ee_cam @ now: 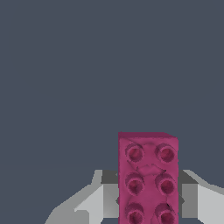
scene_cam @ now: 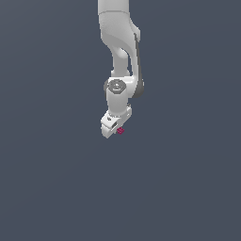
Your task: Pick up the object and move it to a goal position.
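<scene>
One magenta block (ee_cam: 148, 179) sat clamped between your fingers (ee_cam: 109, 194), at five o'clock of the wrist (scene_cam: 116, 87). You needed steady pressure and smooth travel to goal.

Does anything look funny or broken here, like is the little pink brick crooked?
Nothing looks broken. The magenta block sits between the gripper fingers, and in the wrist view its long sides run straight, not tilted. In the exterior view it is just a tiny speck at the gripper's tip, too small to check there.
</scene>
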Controlling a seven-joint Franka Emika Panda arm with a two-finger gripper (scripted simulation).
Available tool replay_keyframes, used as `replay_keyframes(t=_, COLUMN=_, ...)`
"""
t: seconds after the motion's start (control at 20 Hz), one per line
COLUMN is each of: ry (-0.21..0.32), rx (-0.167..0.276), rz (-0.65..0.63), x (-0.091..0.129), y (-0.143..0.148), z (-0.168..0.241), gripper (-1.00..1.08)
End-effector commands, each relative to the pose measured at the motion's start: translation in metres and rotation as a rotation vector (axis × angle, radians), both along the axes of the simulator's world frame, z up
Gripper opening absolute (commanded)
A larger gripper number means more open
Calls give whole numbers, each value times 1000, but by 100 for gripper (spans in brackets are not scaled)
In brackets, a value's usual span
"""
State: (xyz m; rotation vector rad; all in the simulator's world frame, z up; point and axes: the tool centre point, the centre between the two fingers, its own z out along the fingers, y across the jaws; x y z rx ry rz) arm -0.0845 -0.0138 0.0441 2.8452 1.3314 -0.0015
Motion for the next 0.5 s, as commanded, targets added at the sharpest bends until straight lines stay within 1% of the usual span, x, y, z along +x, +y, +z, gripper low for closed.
replay_keyframes(t=0.0, ry=-1, rx=0, rz=1, x=3, y=26, z=14, gripper=-100)
replay_keyframes(t=0.45, ry=-1, rx=0, rz=1, x=17, y=130, z=71, gripper=-100)
